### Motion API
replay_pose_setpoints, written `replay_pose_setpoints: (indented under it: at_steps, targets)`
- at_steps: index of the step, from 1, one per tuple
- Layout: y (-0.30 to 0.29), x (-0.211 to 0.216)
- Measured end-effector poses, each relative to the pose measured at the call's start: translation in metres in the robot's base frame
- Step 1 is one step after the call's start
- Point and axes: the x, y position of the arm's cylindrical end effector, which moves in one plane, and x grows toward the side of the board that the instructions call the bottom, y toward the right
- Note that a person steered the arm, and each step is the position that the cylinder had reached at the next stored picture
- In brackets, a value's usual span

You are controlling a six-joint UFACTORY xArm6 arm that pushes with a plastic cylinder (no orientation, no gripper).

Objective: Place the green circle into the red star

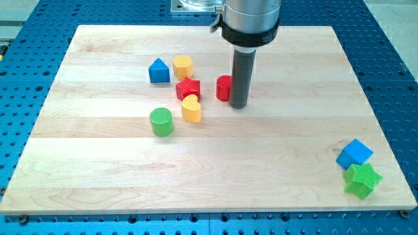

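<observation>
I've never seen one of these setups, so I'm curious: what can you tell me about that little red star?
The red star is a small, chunky block, plastic-looking, lying flat on the wooden board left of centre. The yellow heart touches its lower edge; the yellow hexagon-like block sits close above. My tip stands apart to its right, beyond a red block.

view: single camera | angle: high, tilted down from the board's (pixel 274 189) near edge | range: whole board

Probably a robotics lab: wooden board (pixel 209 176) on a blue perforated metal bench (pixel 392 52).
</observation>
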Motion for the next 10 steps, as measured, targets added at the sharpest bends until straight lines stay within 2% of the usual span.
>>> replay_pose_setpoints:
  at_steps: [1,2,3,4,5,6,9,10]
  targets:
    - [0.000,-0.041]
    - [-0.010,-0.053]
    - [-0.010,-0.016]
    - [-0.036,0.049]
    - [-0.069,0.082]
    - [-0.130,0.081]
    - [-0.242,0.087]
    - [-0.200,0.065]
